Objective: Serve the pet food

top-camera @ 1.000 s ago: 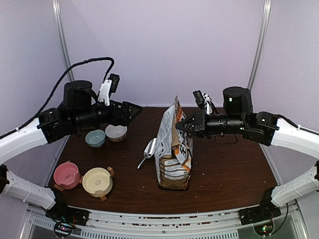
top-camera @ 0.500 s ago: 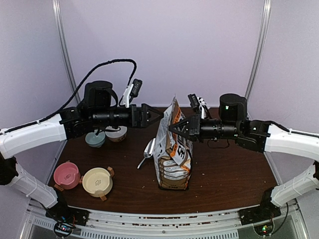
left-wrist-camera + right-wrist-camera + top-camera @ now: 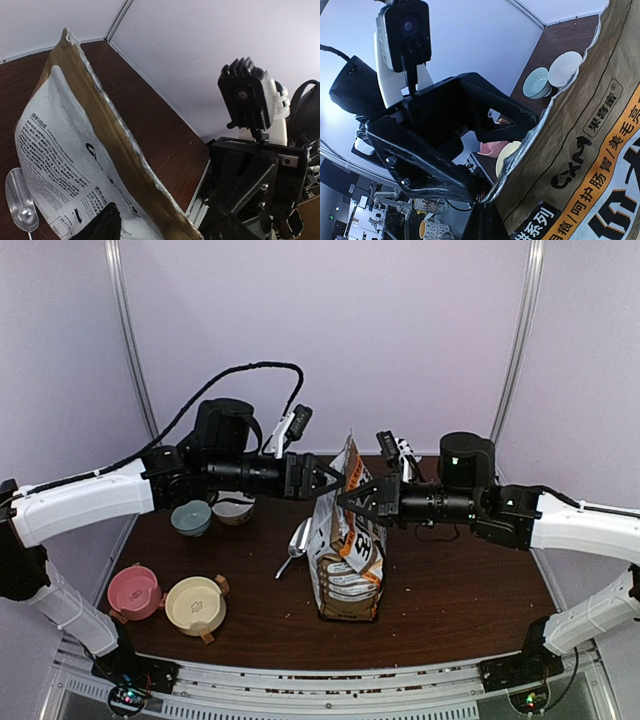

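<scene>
I've got the bag (image 3: 348, 550) upright mid-way across the table (image 3: 450, 590), scoop (image 3: 298, 538) just left of it, small bowl (image 3: 190, 517) beside second small bowl (image 3: 233, 508) back left, handled dish (image 3: 134, 592) beside second handled dish (image 3: 195, 605) front left.

Upright bag (image 3: 350, 560) separates left end effector (image 3: 333, 481) from right end effector (image 3: 346, 502).

Torn-topped white-and-tan printed foil bag (image 3: 65, 165) fills frame, ragged rim running diagonally. Silver metal scoop (image 3: 20, 200) lies left of bag on dark brown tabletop (image 3: 150, 115). Black wrist camera on white bracket (image 3: 245, 95) right of bag.
</scene>
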Robot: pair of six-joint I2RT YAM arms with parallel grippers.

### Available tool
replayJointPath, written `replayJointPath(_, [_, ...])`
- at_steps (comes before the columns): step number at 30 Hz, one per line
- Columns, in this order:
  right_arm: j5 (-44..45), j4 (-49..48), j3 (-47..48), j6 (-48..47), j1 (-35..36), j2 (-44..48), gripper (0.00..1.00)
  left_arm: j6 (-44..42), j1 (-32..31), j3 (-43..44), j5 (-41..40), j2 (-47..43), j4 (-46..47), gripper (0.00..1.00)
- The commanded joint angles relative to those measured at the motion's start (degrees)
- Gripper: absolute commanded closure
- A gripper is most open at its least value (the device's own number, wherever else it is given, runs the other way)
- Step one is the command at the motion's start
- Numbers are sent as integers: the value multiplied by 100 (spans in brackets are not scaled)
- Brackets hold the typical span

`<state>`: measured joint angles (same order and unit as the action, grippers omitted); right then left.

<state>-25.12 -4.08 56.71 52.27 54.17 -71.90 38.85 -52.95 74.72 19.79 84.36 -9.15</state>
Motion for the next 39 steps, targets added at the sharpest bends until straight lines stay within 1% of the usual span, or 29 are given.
replayJointPath(1, [-21,95,-88,-120,148,149,100,45,-23,191,99,154,-70,38])
replayJointPath(10, [110,218,-99,-164,174,176,100,70,-23,179,92,216,-215,50])
replayJointPath(14, [128,257,-127,-182,174,196,100,28,-23,183,-14,216,-477,58])
replayJointPath(17, [139,274,-133,-197,175,205,100,-21,-23,156,-24,203,-612,61])
replayJointPath(18, [147,282,-126,-199,175,210,100,-19,-18,137,-6,197,-608,63])
replayJointPath(24, [141,288,-126,-200,190,173,100,14,-23,120,97,207,-499,69])
replayJointPath(29, [113,344,-96,-234,191,117,100,45,-23,148,172,231,-396,79])
replayJointPath(36, [195,515,-31,-273,204,41,100,148,-23,140,368,292,-233,86])
replayJointPath(39, [224,578,-7,-300,220,18,100,167,-23,140,446,311,-162,91])
